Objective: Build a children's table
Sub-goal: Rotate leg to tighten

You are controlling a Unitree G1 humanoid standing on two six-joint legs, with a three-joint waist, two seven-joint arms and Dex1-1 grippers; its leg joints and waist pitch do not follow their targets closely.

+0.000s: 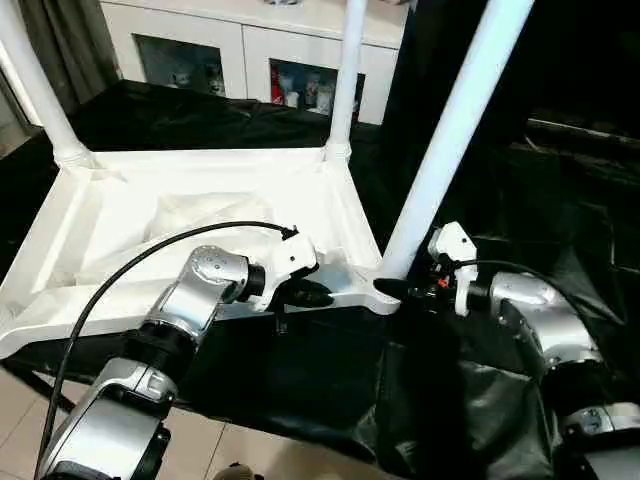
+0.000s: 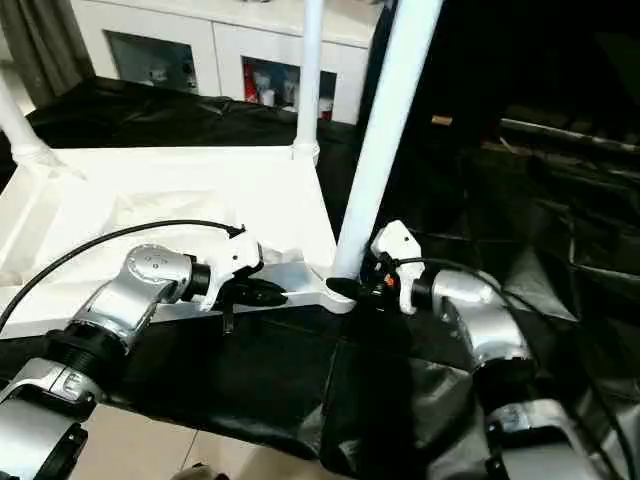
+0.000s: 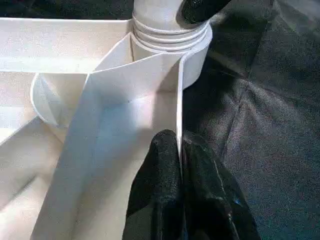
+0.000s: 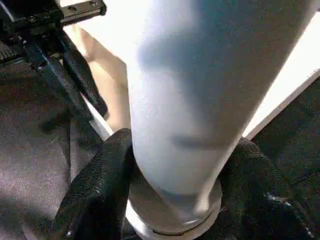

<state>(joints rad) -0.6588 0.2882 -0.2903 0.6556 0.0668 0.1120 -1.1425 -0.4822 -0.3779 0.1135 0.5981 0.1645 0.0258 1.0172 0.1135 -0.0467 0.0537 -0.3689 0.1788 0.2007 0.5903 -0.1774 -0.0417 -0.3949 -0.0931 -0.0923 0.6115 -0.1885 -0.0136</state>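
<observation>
At the near edge of the upturned top [image 1: 250,185], which lies on a black cloth [image 1: 300,370], the rim is pinched between the pressed-together fingers of the left gripper [image 1: 312,294]. Just beside it, at the near corner socket, a leg [image 1: 455,130] is clasped at its base by the right gripper [image 1: 392,288]; it leans, so it is judged not yet fully seated. Farther off, two legs [image 1: 345,80] [image 1: 35,85] stand in their sockets. Three legs are counted, one top, two grippers. A fourth leg is not in view. A cabinet [image 1: 250,45] stands behind.
</observation>
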